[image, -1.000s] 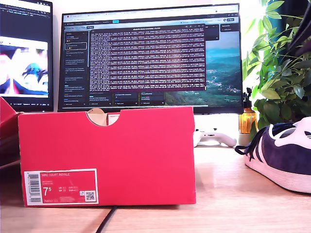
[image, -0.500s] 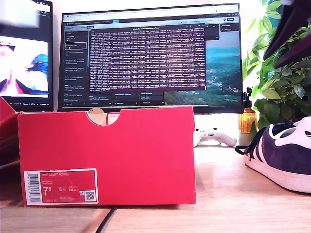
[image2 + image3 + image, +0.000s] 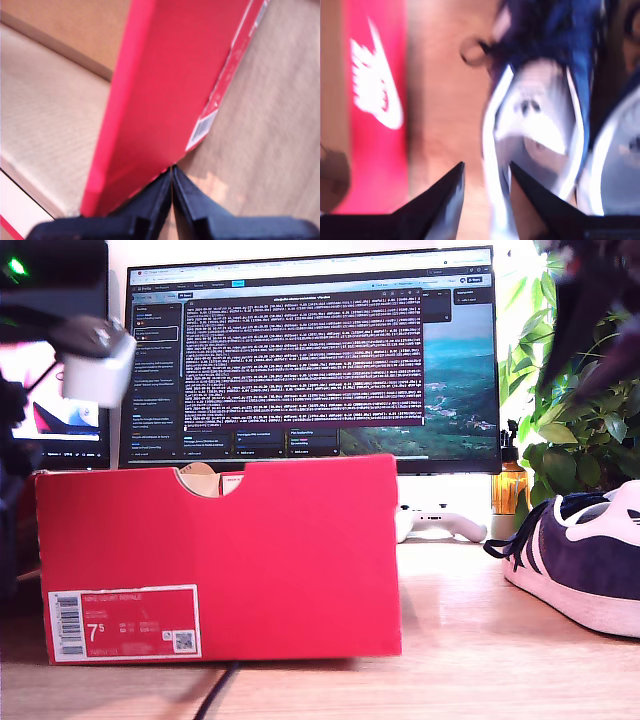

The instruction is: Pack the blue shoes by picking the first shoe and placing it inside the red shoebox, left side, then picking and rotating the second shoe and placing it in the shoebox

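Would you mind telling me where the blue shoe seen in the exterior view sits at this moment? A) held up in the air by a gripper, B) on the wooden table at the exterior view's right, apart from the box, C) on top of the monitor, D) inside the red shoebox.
B: the blue shoe rests on the wooden table, apart from the red shoebox.
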`<state>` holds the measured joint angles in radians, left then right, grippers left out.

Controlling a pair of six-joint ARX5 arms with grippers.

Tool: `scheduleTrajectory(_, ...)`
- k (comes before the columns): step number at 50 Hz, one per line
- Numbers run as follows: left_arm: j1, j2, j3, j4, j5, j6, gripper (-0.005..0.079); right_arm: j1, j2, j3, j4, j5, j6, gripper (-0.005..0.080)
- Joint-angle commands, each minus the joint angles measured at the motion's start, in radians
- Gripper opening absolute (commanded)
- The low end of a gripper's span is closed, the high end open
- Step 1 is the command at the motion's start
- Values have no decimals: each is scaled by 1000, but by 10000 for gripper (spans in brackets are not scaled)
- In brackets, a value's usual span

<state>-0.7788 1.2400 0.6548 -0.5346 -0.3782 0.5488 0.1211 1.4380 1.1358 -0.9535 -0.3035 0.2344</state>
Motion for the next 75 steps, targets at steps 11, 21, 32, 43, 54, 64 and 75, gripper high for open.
scheduleTrajectory(11, -8, 11, 2, 18, -1, -26, -19, 93, 79, 11, -31, 1, -22, 272)
scheduleTrajectory(21, -9, 11, 2, 15, -2, -26, -19, 150, 208, 11, -32, 83, -32, 272)
scheduleTrajectory(32, -10, 11, 2, 8, -2, -26, -19, 150, 306, 11, -17, 161, -59, 272)
scheduleTrajectory(43, -10, 11, 2, 8, -1, -26, -19, 149, 293, 55, -64, 162, -85, 264)
scheduleTrajectory(54, -10, 11, 2, 8, 4, -28, -19, 151, 293, 56, -3, 164, -93, -13)
scheduleTrajectory(64, -10, 11, 2, 4, 4, -55, -19, 170, 292, 150, -24, 146, -69, -13)
scheduleTrajectory(75, -10, 11, 2, 4, 3, -54, -19, 245, 291, 381, -148, 133, -60, -13)
